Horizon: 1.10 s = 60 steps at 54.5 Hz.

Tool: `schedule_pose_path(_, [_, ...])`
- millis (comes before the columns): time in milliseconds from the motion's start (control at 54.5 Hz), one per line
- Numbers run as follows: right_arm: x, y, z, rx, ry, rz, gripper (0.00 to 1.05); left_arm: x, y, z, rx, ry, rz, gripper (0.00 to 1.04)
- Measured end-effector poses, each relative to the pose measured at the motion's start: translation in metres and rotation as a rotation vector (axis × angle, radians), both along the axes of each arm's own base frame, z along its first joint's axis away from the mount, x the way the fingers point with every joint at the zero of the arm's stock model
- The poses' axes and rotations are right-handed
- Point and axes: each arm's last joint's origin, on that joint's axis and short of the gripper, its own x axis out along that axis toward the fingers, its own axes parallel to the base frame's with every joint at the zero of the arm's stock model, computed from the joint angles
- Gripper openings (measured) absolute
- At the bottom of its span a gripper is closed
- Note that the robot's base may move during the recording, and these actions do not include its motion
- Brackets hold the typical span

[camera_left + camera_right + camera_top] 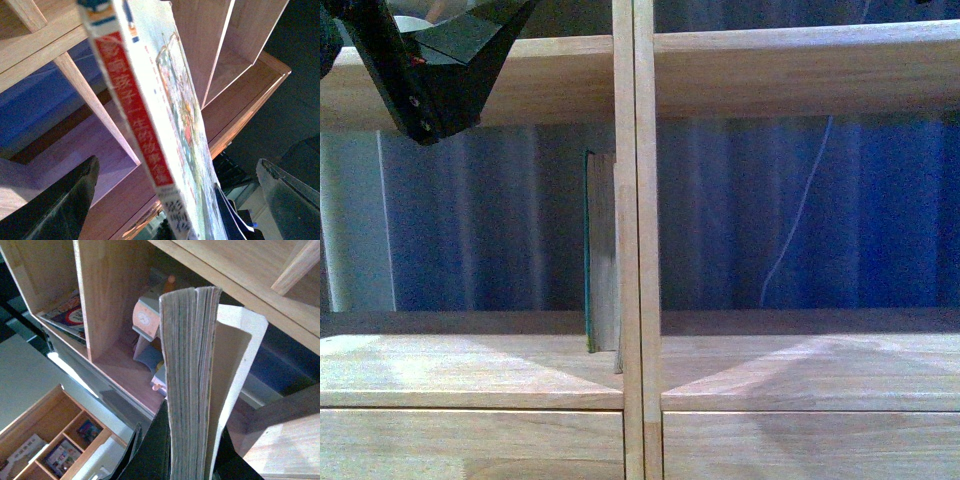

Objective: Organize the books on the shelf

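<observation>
The right gripper point(187, 460) clamps the paperback point(192, 365) by one edge, long axis in line with its jaws (cover flapping loose). The left gripper point(176, 165) stands open, its 2 fingers point(55, 205) straddling the spine point(130, 100). The teal book point(600, 250) stands against the central upright point(638, 200) of the shelf point(470, 370), below and right of the left gripper.

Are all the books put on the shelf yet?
Not yet. Done: the dark teal book stands upright on the shelf, against the middle upright. In hand: the right gripper grips a pale-covered book, and the red-spined paperback sits between the left gripper's wide-open fingers. They may be the same book. Left to do: standing it on the shelf too.
</observation>
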Motion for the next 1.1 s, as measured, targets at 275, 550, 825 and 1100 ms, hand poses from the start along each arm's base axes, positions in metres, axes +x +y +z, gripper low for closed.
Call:
schedule_pose_path(275, [-0.001, 0.002, -0.002, 0.000, 0.007, 0.003, 0.07, -0.005, 0.002, 0.005, -0.003, -0.011, 0.024, 0.62])
schedule_pose_path(550, [-0.001, 0.003, -0.005, -0.004, 0.014, 0.003, 0.07, -0.009, 0.003, 0.009, -0.008, -0.028, 0.028, 0.23])
schedule_pose_path(825, [0.001, 0.002, -0.007, -0.012, 0.028, -0.005, 0.07, -0.013, 0.006, 0.013, -0.019, -0.035, 0.022, 0.07])
schedule_pose_path(1100, [0.011, -0.022, -0.009, -0.113, 0.019, -0.256, 0.42, -0.010, 0.013, 0.010, 0.021, -0.037, 0.046, 0.07])
